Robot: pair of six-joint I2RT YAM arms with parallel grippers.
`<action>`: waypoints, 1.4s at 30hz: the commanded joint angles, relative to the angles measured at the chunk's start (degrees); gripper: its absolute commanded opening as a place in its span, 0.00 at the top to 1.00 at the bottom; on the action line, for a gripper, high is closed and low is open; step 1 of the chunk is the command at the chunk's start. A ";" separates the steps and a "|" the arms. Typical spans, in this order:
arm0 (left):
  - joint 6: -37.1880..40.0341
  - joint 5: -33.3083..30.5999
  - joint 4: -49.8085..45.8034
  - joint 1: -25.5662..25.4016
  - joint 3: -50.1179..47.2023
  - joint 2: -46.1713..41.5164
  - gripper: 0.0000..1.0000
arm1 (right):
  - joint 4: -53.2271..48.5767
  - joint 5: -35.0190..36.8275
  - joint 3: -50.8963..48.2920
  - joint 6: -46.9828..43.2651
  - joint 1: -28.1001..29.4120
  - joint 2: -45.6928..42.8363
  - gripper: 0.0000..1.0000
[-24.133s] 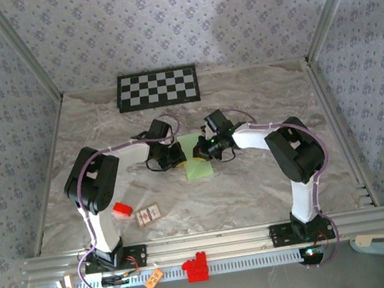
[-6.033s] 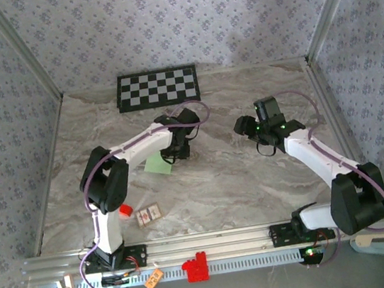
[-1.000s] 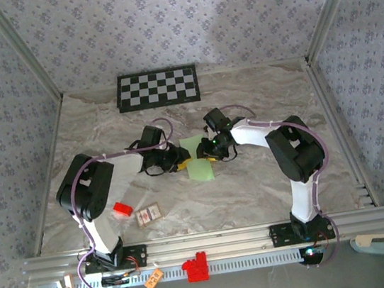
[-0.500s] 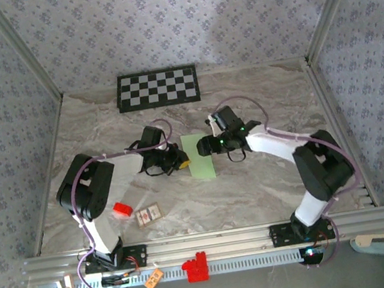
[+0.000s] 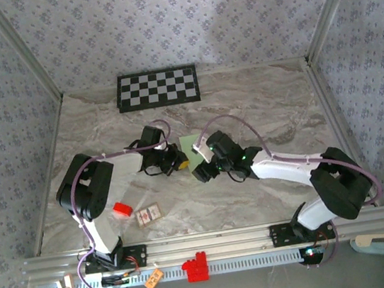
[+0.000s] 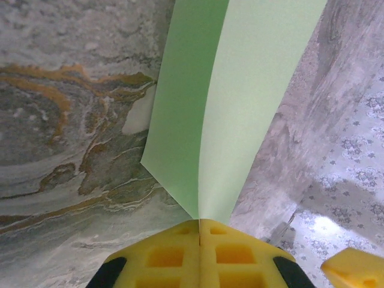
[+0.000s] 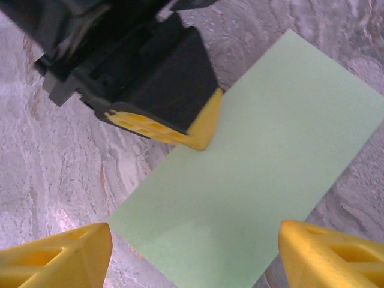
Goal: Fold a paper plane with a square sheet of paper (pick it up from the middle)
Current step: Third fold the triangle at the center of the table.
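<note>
The square sheet of paper is pale green and lies folded into a long rectangle on the marble table. My left gripper is shut on the middle of one long edge, its yellow fingertips pressed together over the paper. Two layers fan out from that pinch. My right gripper hovers open just above the sheet's near end, one yellow finger on each side, touching nothing. From above, the left gripper sits left of the sheet and the right gripper covers its near part. The paper plane is out of view.
A black-and-white checkerboard panel lies at the back of the table. A small red block and a small card sit near the left arm's base. A red piece rests on the front rail. Patterned walls close in three sides.
My right gripper has opened, let go of the sheet and drawn back toward the near side. The left gripper has shut on the paper's edge and stayed put.
</note>
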 commanded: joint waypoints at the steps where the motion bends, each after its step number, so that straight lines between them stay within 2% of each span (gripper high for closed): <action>1: -0.66 -0.35 -1.28 0.25 0.66 -2.21 1.00 | 3.14 6.38 -1.39 -5.09 3.61 2.04 0.25; 10: -0.55 -0.06 -1.54 0.27 0.86 -2.37 1.00 | 4.57 11.12 -0.72 -6.36 6.33 8.56 0.27; 17: -0.28 0.02 -2.02 0.15 0.67 -2.38 1.00 | 6.83 12.70 -1.81 -6.14 5.81 6.30 0.33; 24: -0.53 0.07 -1.85 0.22 0.52 -2.37 1.00 | 6.59 13.36 -2.55 -6.21 5.62 3.91 0.53; 37: -0.77 0.21 -2.01 0.06 0.39 -2.72 0.99 | 4.70 8.62 -0.21 -6.61 5.23 5.13 0.81; 40: -0.76 -0.16 -2.80 0.16 0.35 -3.37 0.94 | 4.21 6.72 0.11 -6.62 4.84 5.17 0.91; 42: -0.15 -0.89 -4.40 0.55 0.52 -4.13 0.86 | 2.89 3.81 0.96 -5.94 4.19 5.42 0.96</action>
